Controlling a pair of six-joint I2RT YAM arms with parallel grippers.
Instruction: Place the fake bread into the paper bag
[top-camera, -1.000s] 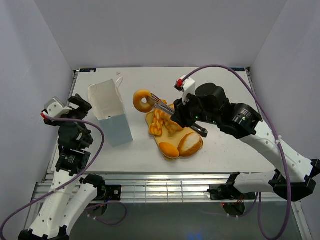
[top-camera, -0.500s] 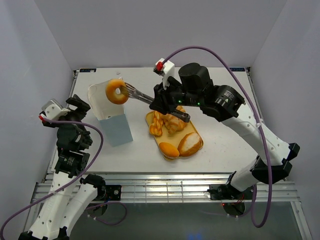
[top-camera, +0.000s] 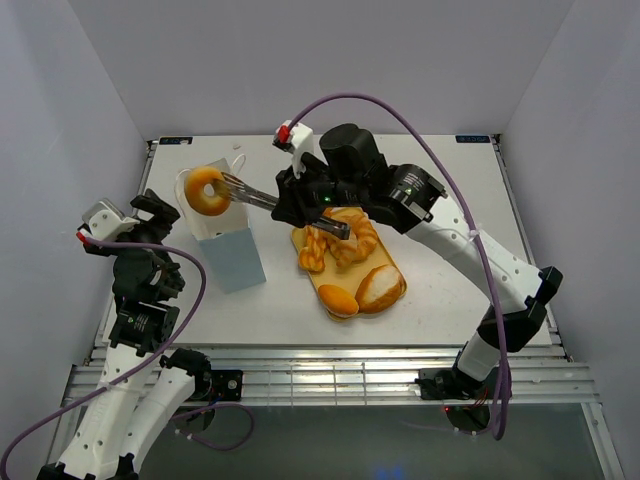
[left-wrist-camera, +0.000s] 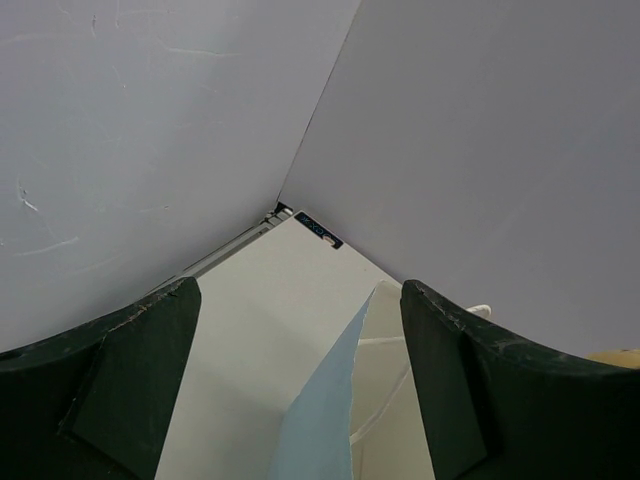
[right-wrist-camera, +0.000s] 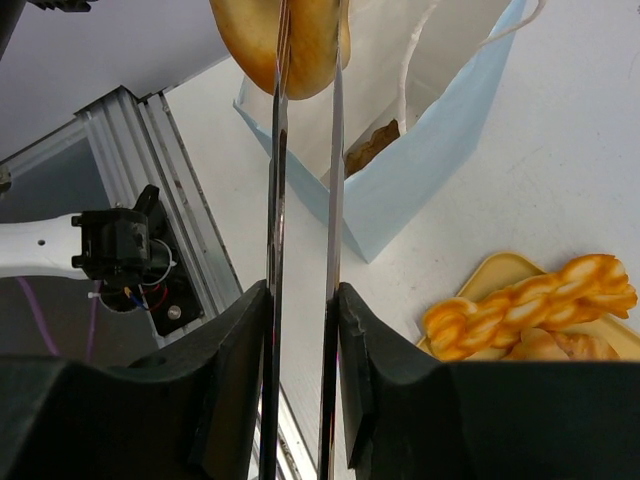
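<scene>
Leftward goes the ring doughnut (top-camera: 206, 190), carried off the bag's right edge since half a second ago and now hanging over the open mouth of the paper bag (top-camera: 228, 250).

Starting at the left: the left gripper (top-camera: 160, 208) sits back by the wall, jaws spread wide with nothing between them. From its wrist camera, a blue corner of the bag pokes up just ahead of the gap without touching either finger.

On to the bag. It stands upright, mouth open right below the tips of the right arm's tongs, and a dark brown piece (right-wrist-camera: 368, 148) is already lying inside.

Now the doughnut itself: glossy, hard-looking, probably light and a bit slippery. My call is that pinching across the band of the ring is the sensible hold, and that's where it's held.

The right gripper (top-camera: 222, 186) holds long thin metal tongs squeezed to a narrow slit, clamped on the doughnut at their very tips.

Behind those jaws, to the right, the yellow tray (top-camera: 309, 275) carries the braided twist (top-camera: 318, 245) and the oval rolls (top-camera: 375, 287), untouched.
</scene>
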